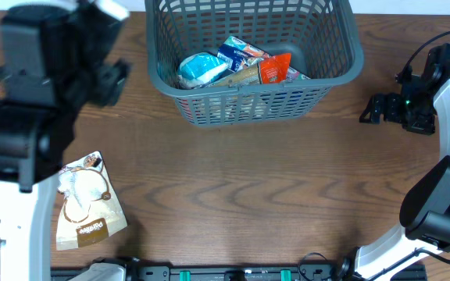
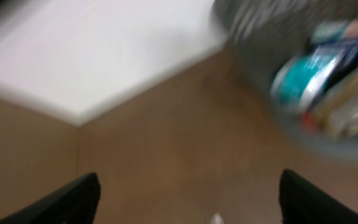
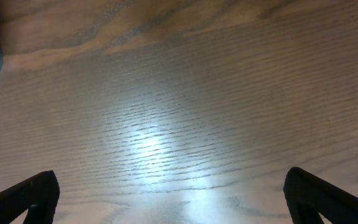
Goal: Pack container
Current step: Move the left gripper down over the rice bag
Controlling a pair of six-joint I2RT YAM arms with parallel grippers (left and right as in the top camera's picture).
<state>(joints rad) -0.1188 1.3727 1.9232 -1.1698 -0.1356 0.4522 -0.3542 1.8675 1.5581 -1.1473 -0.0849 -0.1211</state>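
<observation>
A wooden table [image 1: 241,195] carries the container [image 1: 209,109], a slotted grey basket holding several snack packs [image 1: 237,66]. One beige pouch [image 1: 88,204] is not yet packed. It lies flat, well apart from the container and off its front-left corner, with its long axis roughly square to the container's front wall. The left gripper [image 2: 188,182], spread wide and empty, hangs just beside the container's left wall, so the pouch lies on its robot side and the left arm is judged nearer. The right gripper [image 3: 171,179], equally wide and empty, sits off the container's right side.
</observation>
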